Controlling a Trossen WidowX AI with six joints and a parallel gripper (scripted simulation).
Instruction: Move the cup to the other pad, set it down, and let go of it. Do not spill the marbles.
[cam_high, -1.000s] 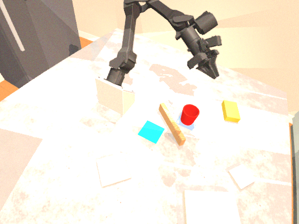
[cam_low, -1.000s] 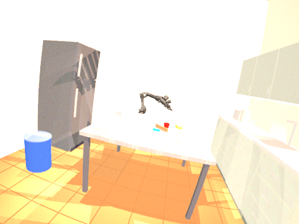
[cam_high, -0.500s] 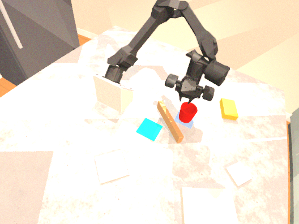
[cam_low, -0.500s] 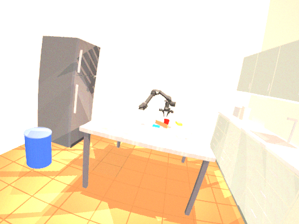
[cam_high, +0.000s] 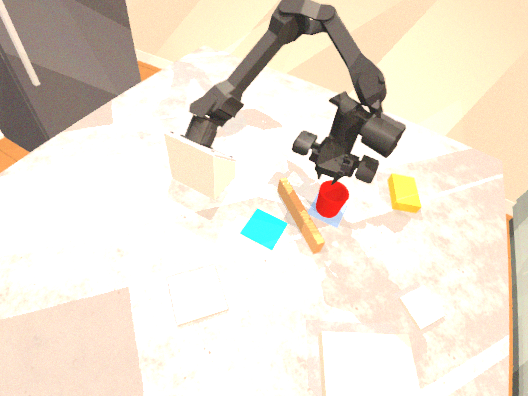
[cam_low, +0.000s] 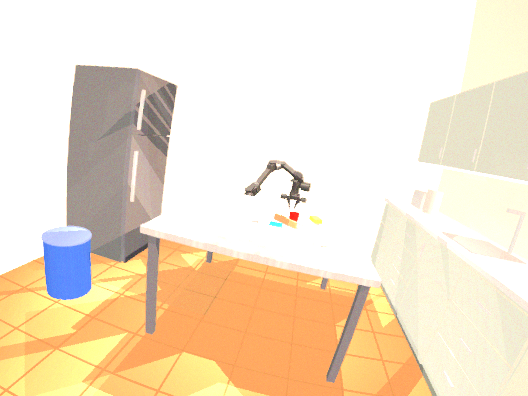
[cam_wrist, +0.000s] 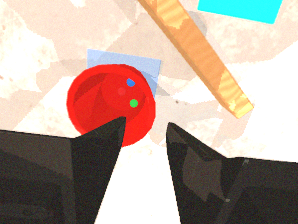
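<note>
The red cup (cam_high: 330, 202) (cam_low: 294, 216) (cam_wrist: 90, 112) stands upright on the pale blue pad (cam_high: 337, 221) (cam_wrist: 122, 57). A blue marble (cam_wrist: 130, 82) and a green marble (cam_wrist: 134, 103) lie inside it; a faint reddish spot beside them may be another. The cyan pad (cam_high: 264, 229) (cam_low: 276, 224) (cam_wrist: 240, 7) has nothing on it. My gripper (cam_high: 327, 179) (cam_low: 293, 206) (cam_wrist: 146, 125) points down above the cup's rim, partly open and empty. In the wrist view its left finger overlaps the near rim and its right finger is beside the cup; contact is unclear.
A wooden bar (cam_high: 301, 215) (cam_low: 285, 220) (cam_wrist: 200, 55) lies between the two pads. A yellow block (cam_high: 405, 194) (cam_low: 316, 219) lies beyond the cup, away from the bar. A cream box (cam_high: 192, 167) stands by the arm's base. Pale flat slabs lie farther off.
</note>
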